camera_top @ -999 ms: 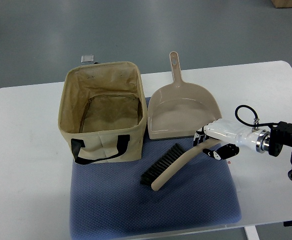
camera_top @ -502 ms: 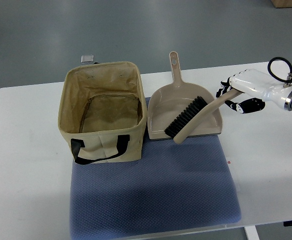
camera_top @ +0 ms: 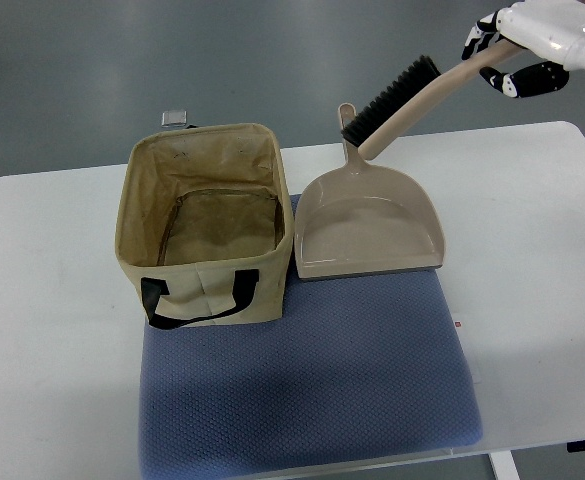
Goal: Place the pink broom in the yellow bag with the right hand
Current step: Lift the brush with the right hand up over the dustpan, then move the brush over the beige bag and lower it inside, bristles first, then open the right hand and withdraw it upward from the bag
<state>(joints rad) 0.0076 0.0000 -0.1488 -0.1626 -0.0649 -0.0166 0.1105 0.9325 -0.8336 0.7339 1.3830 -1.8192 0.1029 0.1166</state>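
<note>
My right hand [camera_top: 504, 57] is at the top right, high above the table, shut on the handle of the broom [camera_top: 408, 103]. The broom is beige-pink with black bristles; it slopes down to the left, its brush end hanging over the dustpan's handle. The yellow bag [camera_top: 205, 222] is a tan fabric box with black straps, standing open at the left on the blue mat. Its inside shows nothing in it. The broom is to the upper right of the bag, well apart from it. The left arm does not show.
A beige dustpan [camera_top: 367, 225] lies just right of the bag, handle pointing away from me. A blue mat [camera_top: 312, 390] covers the near middle of the white table [camera_top: 42, 330]. A small grey clip [camera_top: 176, 117] sits behind the bag.
My right hand has lifted the broom off the mat, carried it over the dustpan, and raised it up and back to the top right.
</note>
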